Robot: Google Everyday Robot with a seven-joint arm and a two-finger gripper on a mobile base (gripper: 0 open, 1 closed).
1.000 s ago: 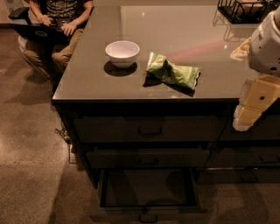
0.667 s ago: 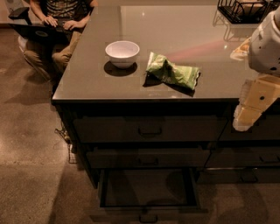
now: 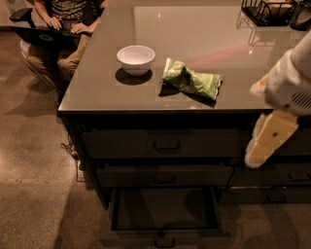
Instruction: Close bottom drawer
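The bottom drawer [image 3: 164, 210] is pulled out at the foot of the left-hand stack, its deep dark box open to view. Its front and small dark pull handle [image 3: 164, 241] lie at the lower edge of the camera view. Two similar drawer fronts above it sit flush. My gripper [image 3: 265, 143] hangs at the right, in front of the counter's edge. It shows as a cream finger pointing down and left, well above and to the right of the open drawer, touching nothing.
The counter [image 3: 194, 29] carries a white bowl [image 3: 135, 59], a green snack bag [image 3: 191, 80] and a black wire rack [image 3: 266, 10] at the far right. A seated person with a laptop [image 3: 58, 24] is at the far left corner. Brown floor [image 3: 34, 194] lies left.
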